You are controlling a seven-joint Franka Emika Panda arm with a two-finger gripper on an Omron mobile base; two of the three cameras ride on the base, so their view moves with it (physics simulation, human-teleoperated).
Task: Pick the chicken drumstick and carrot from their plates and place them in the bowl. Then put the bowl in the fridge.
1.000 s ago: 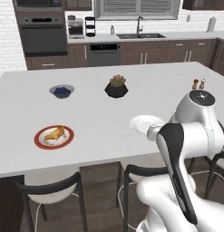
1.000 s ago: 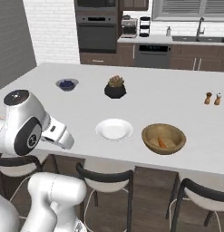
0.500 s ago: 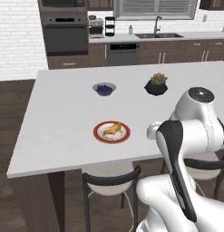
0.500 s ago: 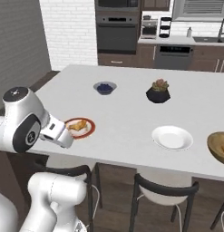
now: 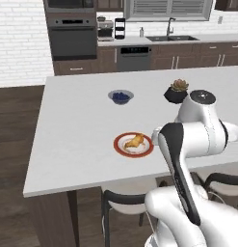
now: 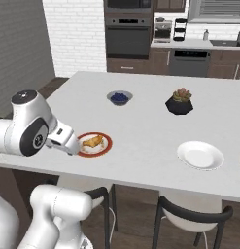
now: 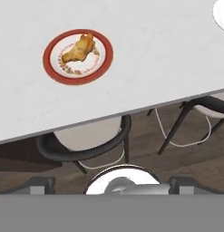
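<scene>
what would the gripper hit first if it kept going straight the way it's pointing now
Probably the chair seat or floor below the counter edge; the hand view centres there, not on the red-rimmed plate. Depth is unclear.

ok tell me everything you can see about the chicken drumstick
The chicken drumstick is a small golden-brown, lumpy fried piece with a crusty look. It lies flat, slightly off centre on the red-rimmed plate, with the plate's printed pattern around it. The plate sits near the front edge of the pale counter, above a stool. Nothing but the plate touches it.
</scene>
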